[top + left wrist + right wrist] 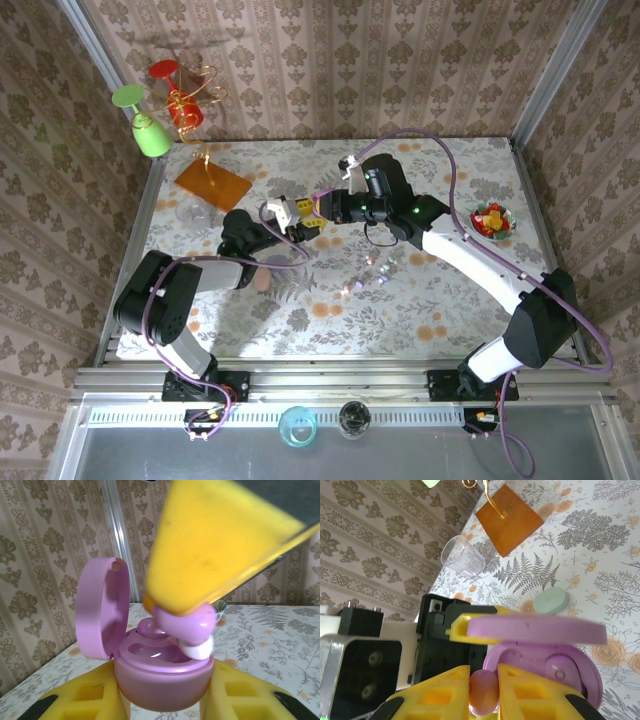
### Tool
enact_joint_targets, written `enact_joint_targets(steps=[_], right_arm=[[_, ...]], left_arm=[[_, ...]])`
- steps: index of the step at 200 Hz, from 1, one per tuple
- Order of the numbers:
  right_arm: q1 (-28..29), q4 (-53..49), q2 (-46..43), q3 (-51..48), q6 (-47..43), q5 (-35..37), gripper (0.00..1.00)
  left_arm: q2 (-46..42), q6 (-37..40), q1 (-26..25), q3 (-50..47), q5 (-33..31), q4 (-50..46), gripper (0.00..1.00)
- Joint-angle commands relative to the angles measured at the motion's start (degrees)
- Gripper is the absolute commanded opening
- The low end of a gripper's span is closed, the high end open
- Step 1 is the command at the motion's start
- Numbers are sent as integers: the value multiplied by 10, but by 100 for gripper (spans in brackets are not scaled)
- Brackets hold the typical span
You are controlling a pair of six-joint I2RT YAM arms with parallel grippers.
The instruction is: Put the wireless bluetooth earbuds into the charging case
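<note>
My left gripper (pixel 165 695) is shut on the base of a purple charging case (pixel 162 677), whose lid (pixel 100 607) stands open to the left. One purple earbud (pixel 146 628) sits in the case's left well. My right gripper (pixel 484 680) is shut on another pinkish-purple earbud (pixel 484 694). In the left wrist view that earbud (pixel 187 625), white tip down, touches the rim of the right well under a yellow finger (pixel 220 540). In the top view both grippers, left (pixel 292 222) and right (pixel 322 212), meet above the table's middle. Tiny glossy buds (pixel 381 277) lie on the cloth nearby.
A green case (pixel 550 601) lies on the cloth just beyond the purple one. At the back left are a clear cup (pixel 195 212), an orange square (pixel 212 183) and a green (pixel 150 130) and a red goblet (pixel 180 100). A bowl of sweets (pixel 491 220) sits at the right.
</note>
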Motion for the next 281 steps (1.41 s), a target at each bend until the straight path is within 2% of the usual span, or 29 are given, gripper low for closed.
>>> enact_joint_targets(steps=[1, 132, 202, 224, 281], right_arm=[[-7, 13, 4, 17, 6, -13, 20], [-9, 23, 30, 8, 18, -22, 22], [-13, 86, 32, -13, 72, -41, 21], [-13, 65, 32, -13, 63, -19, 24], [-14, 27, 18, -21, 42, 19, 26]], left_arm=[[1, 4, -3, 10, 7, 20, 27], [-7, -14, -3, 25, 4, 20, 27], [-4, -15, -3, 23, 3, 20, 27], [-7, -14, -3, 21, 0, 20, 27], [-15, -19, 0, 22, 0, 20, 27]])
